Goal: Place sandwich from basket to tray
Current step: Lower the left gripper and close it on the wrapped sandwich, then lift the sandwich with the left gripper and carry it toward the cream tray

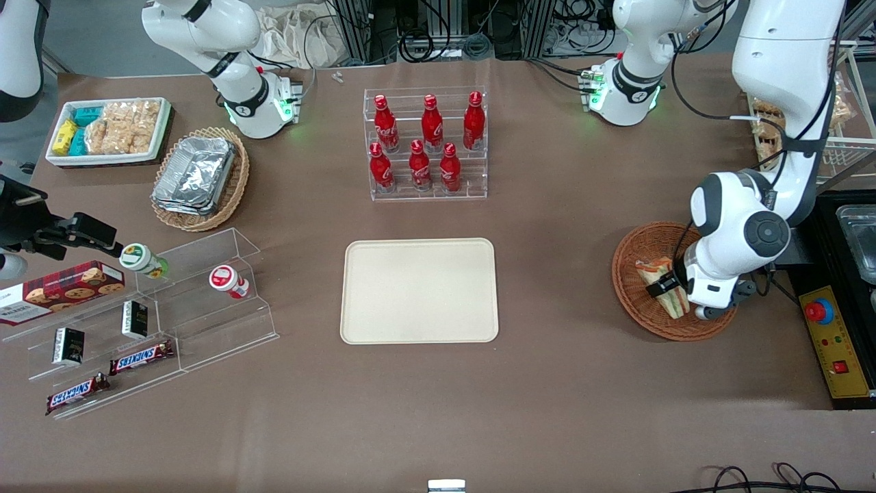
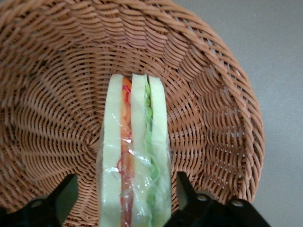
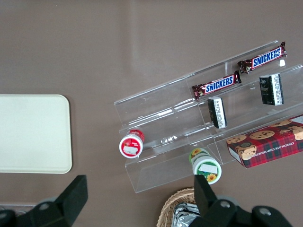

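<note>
The sandwich [image 1: 658, 279] [image 2: 135, 151], a plastic-wrapped wedge with orange and green filling, lies in the reddish-brown wicker basket [image 1: 626, 263] [image 2: 57, 94] toward the working arm's end of the table. My left gripper [image 1: 667, 291] [image 2: 127, 194] is down inside the basket and open. Its black fingers [image 2: 183, 189] straddle the sandwich, with a gap showing on each side. The cream tray [image 1: 419, 290] [image 3: 33, 132] lies flat at the table's middle with nothing on it.
A rack of red bottles [image 1: 426, 144] stands farther from the camera than the tray. A box with a red button [image 1: 819, 311] sits beside the basket. Toward the parked arm's end are an acrylic snack shelf [image 1: 147, 322], a foil-container basket [image 1: 200, 177] and a white snack tray [image 1: 108, 130].
</note>
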Tool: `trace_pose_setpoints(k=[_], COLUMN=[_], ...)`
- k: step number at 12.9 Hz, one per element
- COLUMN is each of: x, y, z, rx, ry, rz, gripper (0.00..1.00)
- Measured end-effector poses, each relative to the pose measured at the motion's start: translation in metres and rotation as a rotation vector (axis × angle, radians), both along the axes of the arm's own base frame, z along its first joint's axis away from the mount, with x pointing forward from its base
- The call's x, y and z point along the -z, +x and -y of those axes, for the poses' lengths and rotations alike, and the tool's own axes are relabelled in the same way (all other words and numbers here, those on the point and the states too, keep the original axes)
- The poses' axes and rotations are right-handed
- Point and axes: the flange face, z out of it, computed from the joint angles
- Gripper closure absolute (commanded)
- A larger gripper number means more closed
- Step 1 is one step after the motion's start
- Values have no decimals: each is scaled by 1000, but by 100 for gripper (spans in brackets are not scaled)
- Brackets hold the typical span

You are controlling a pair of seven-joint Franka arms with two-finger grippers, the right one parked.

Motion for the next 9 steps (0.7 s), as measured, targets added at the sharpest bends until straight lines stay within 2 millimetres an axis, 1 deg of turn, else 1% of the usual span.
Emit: trace_pose_setpoints(k=[1, 3, 4, 6, 7, 8, 9], x=[1, 0, -2, -14, -28, -49, -78], y=[0, 1, 2, 6, 11, 16, 22], z=[1, 2, 2, 2, 2, 3, 4], rx=[-1, -11, -23, -46, -51, -52, -51], ry=[0, 0, 1, 3, 4, 5, 7], rz=[-1, 1, 5, -3, -23, -51, -82], gripper=[53, 74, 83, 84, 84, 84, 84])
